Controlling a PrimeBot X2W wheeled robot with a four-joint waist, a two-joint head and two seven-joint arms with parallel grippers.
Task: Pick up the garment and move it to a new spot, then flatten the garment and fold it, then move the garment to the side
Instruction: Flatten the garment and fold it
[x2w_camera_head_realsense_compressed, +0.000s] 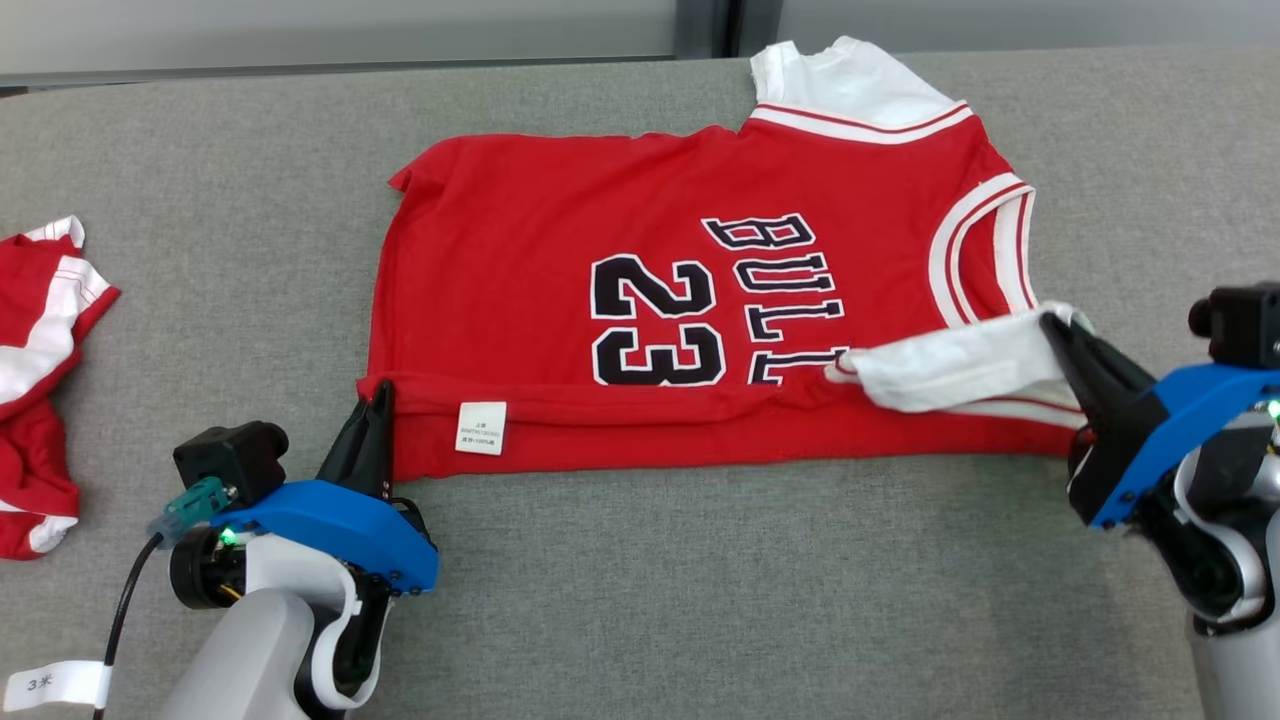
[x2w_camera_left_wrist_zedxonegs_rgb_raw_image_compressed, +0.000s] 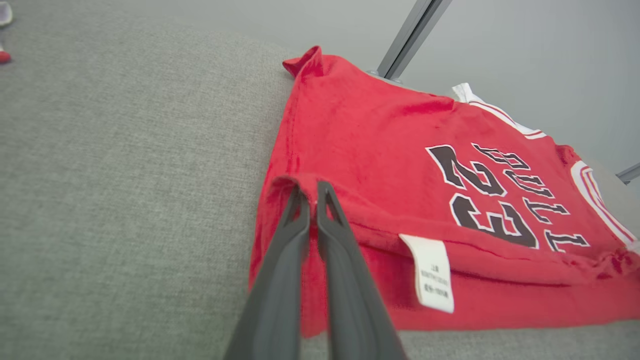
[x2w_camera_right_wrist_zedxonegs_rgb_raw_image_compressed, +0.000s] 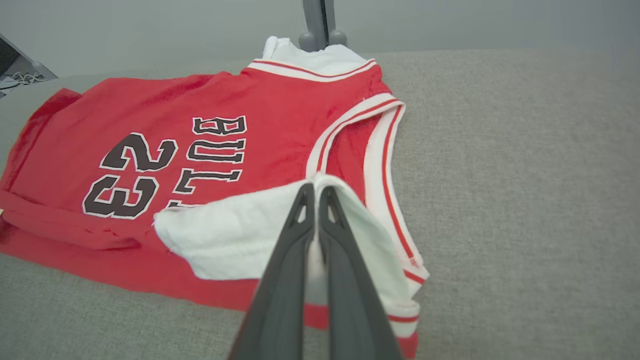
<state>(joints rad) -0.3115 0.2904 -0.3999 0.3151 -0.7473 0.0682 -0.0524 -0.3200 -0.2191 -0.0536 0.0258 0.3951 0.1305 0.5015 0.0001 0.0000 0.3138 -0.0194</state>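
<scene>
The garment (x2w_camera_head_realsense_compressed: 560, 230) is a red jersey with white sleeves and a black "23", spread flat on the grey table. Its near long edge is folded up over the front, showing a white care label (x2w_camera_head_realsense_compressed: 481, 428). My left gripper (x2w_camera_head_realsense_compressed: 380, 397) is shut on the garment's near hem corner, where the fold begins; in the left wrist view its fingers (x2w_camera_left_wrist_zedxonegs_rgb_raw_image_compressed: 312, 192) pinch the red fabric (x2w_camera_left_wrist_zedxonegs_rgb_raw_image_compressed: 360, 150). My right gripper (x2w_camera_head_realsense_compressed: 1052, 322) is shut on the white near sleeve (x2w_camera_head_realsense_compressed: 950, 370), which is turned over onto the red body. In the right wrist view its fingers (x2w_camera_right_wrist_zedxonegs_rgb_raw_image_compressed: 316, 189) clamp that white cloth (x2w_camera_right_wrist_zedxonegs_rgb_raw_image_compressed: 235, 240).
A second red and white piece of clothing (x2w_camera_head_realsense_compressed: 35, 370) lies crumpled at the table's left edge. A grey wall and a vertical post (x2w_camera_head_realsense_compressed: 708, 25) stand behind the table's far edge. Bare grey table (x2w_camera_head_realsense_compressed: 700, 600) stretches in front of the garment and to its right.
</scene>
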